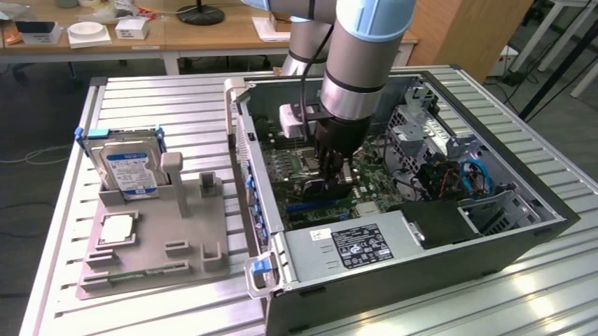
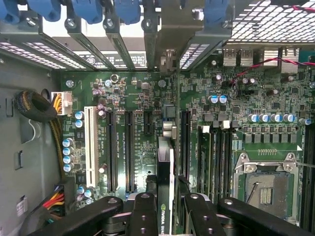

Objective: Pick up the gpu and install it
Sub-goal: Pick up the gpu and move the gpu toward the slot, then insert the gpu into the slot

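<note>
- Where the wrist view sits closest, the gripper (image 2: 167,216) is half closed, its black fingers (image 2: 143,216) pressing on both faces of the gpu (image 2: 166,162), which it holds edge-on by its upper edge.
- Held this way, the gpu stands upright just above the motherboard (image 2: 133,98), between the long expansion slots (image 2: 129,147) on one side and the memory slots (image 2: 216,157) on the other, its far end reaching toward the metal rear brackets (image 2: 167,54).
- As a thin circuit card it looks light and stiff but fragile: I judge the flat faces near the top edge the safe place to grip, away from the contact edge and small parts, and any twist while it meets a slot could stress it.
- Farther off, the arm (image 1: 360,63) drops almost straight down into the open computer case (image 1: 523,231), wrist pointing at the board, beside the power supply (image 1: 360,245).
- Well apart, toward the exterior view's left, a grey tray (image 1: 159,259) holds the hard drive (image 1: 131,171) upright.
</note>
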`<control>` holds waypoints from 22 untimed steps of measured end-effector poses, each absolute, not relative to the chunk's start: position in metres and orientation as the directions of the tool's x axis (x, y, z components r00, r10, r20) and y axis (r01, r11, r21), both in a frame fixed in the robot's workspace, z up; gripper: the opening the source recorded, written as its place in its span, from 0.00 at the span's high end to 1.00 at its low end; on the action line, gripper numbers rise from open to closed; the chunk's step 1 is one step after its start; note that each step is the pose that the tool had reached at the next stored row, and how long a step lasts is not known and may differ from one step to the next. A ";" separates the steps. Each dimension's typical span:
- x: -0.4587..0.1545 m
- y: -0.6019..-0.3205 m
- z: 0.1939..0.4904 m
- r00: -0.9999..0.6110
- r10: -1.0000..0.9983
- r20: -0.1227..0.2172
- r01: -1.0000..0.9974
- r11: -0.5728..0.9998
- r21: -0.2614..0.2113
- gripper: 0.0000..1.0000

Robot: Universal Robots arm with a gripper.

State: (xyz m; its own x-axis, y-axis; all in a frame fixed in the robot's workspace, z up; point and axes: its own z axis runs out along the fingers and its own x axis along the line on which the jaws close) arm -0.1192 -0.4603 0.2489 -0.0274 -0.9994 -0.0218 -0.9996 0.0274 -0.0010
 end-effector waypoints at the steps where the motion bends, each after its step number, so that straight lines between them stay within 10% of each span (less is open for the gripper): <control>1: -0.119 -0.460 0.249 -0.027 -0.999 -0.022 -1.000 0.027 -0.001 0.74; 22: -0.121 -0.461 0.248 -0.028 -0.999 -0.022 -1.000 0.028 -0.002 0.74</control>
